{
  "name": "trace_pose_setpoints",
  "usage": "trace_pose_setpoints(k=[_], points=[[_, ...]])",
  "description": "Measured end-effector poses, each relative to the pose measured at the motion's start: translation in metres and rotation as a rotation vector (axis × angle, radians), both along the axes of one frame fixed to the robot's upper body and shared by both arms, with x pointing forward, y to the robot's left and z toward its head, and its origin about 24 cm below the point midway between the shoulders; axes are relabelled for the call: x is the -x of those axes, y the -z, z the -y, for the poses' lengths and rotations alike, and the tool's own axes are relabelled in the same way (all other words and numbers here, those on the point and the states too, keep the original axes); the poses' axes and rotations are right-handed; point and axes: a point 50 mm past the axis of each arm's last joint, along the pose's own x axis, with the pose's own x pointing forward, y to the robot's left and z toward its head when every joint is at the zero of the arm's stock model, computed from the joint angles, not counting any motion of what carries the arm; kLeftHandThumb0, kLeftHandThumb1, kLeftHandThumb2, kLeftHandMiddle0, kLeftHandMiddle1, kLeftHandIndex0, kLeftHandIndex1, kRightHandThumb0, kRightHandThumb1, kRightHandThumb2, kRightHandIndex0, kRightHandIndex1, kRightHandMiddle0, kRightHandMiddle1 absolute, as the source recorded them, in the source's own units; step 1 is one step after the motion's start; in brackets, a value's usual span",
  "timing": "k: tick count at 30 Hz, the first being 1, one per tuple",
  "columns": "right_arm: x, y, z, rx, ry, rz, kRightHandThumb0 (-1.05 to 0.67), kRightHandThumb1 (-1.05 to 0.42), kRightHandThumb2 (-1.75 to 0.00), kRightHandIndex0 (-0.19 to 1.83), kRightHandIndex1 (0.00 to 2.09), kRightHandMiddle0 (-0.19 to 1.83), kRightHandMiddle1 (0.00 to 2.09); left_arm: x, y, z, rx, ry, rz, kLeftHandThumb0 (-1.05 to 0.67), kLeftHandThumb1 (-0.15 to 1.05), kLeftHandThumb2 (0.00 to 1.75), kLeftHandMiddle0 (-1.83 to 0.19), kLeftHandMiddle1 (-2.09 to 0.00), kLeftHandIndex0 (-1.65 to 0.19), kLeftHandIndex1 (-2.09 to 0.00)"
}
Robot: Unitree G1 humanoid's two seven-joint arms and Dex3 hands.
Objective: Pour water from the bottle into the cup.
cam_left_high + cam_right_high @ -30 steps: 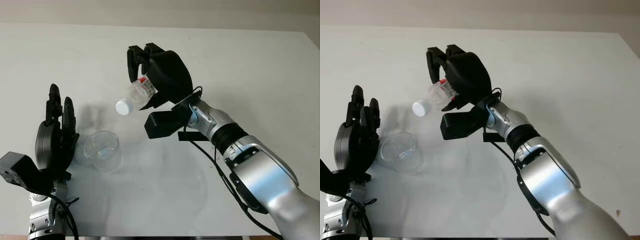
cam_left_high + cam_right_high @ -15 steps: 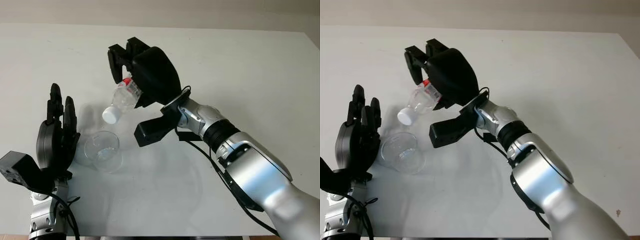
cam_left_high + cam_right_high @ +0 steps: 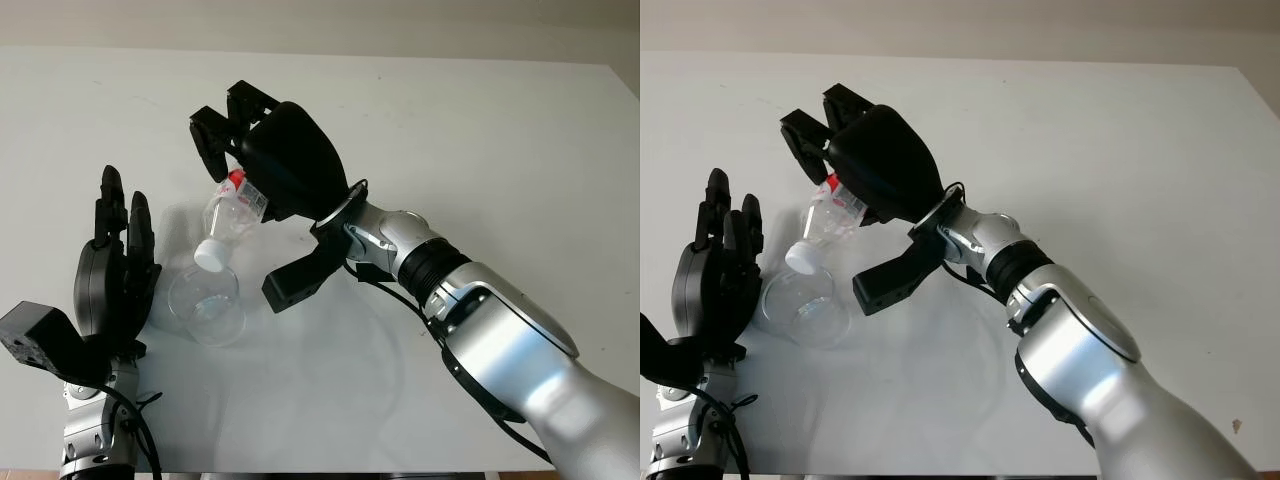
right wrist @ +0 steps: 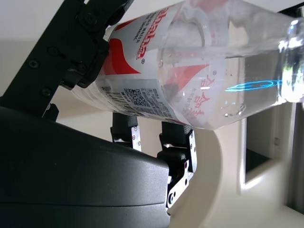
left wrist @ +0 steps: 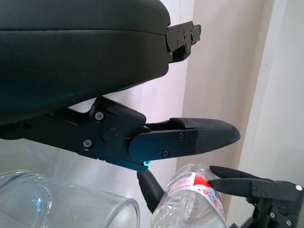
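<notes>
Clear ribbed plastic bottle (image 3: 232, 216) with white cap, gripped by right hand (image 3: 275, 165), tipped steeper than before, cap now over glossy transparent cup (image 3: 207, 304). Left hand (image 3: 112, 285) open beside cup on matte white surface (image 3: 500, 150)

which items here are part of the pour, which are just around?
In the job:
- bottle, cap on, tilted neck-down over the cup, held in the right hand
- cup
- left hand, open, beside the cup

Just around:
- table

Bright even light, soft shadows, sharp focus
</notes>
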Motion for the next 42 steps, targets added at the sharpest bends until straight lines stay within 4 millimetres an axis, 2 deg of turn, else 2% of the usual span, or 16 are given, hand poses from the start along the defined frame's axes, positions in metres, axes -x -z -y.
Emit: trace_pose_setpoints(k=[13, 16, 20, 22, 25, 28, 31, 36, 39, 42], points=[[0.003, 0.001, 0.003, 0.034, -0.024, 0.184, -0.48, -1.05, -0.18, 1.28, 2.09, 0.83, 2.09, 0.000, 0.000, 0.000, -0.001, 0.003, 0.001, -0.73, 1.05, 0.48, 0.15, -0.05, 0.19, -0.05], [0.003, 0.000, 0.003, 0.039, -0.028, 0.212, -0.47, -1.05, -0.15, 1.26, 2.09, 0.72, 2.09, 0.000, 0.000, 0.000, -0.001, 0.004, 0.001, -0.73, 1.05, 0.48, 0.16, -0.05, 0.19, -0.05], [0.004, -0.002, 0.002, 0.039, -0.034, 0.248, -0.48, -1.05, -0.12, 1.26, 2.09, 0.72, 2.09, 0.000, 0.000, 0.000, -0.003, 0.005, 0.001, -0.73, 1.05, 0.48, 0.15, -0.05, 0.18, -0.05], [0.004, -0.003, 0.002, 0.036, -0.036, 0.253, -0.49, -1.05, -0.13, 1.25, 2.09, 0.66, 2.09, 0.000, 0.000, 0.000, -0.003, 0.005, 0.001, -0.73, 1.05, 0.48, 0.16, -0.05, 0.19, -0.05], [0.004, -0.003, 0.002, 0.028, -0.038, 0.241, -0.49, -1.05, -0.15, 1.26, 2.09, 0.77, 2.09, -0.001, 0.000, 0.000, -0.002, 0.004, 0.001, -0.73, 1.05, 0.48, 0.15, -0.06, 0.18, -0.06], [0.002, -0.007, 0.002, -0.014, -0.034, 0.150, -0.46, -1.05, -0.20, 1.24, 2.09, 0.90, 2.09, -0.002, 0.000, 0.000, -0.001, 0.004, 0.001, -0.72, 1.05, 0.47, 0.15, -0.06, 0.18, -0.06], [-0.002, -0.014, 0.001, -0.112, -0.019, -0.008, -0.47, -1.05, -0.30, 1.24, 2.09, 0.95, 2.09, -0.002, 0.000, 0.000, 0.000, 0.007, 0.002, -0.72, 1.05, 0.47, 0.15, -0.05, 0.18, -0.05], [-0.011, -0.010, 0.008, -0.243, 0.012, -0.337, -0.44, -1.05, -0.34, 1.28, 2.09, 0.93, 2.09, -0.003, -0.001, 0.000, -0.002, 0.009, 0.004, -0.73, 1.05, 0.48, 0.15, -0.05, 0.19, -0.05], [-0.019, -0.005, 0.019, -0.347, -0.001, -0.587, -0.40, -1.05, -0.35, 1.23, 2.09, 0.85, 2.09, -0.003, 0.000, 0.000, -0.003, 0.008, 0.003, -0.73, 1.05, 0.48, 0.15, -0.05, 0.18, -0.05], [-0.026, -0.002, 0.032, -0.449, -0.027, -0.765, -0.37, -1.05, -0.36, 1.17, 2.09, 0.81, 2.09, -0.003, 0.000, 0.000, -0.004, 0.008, 0.003, -0.73, 1.05, 0.48, 0.15, -0.05, 0.18, -0.05]])
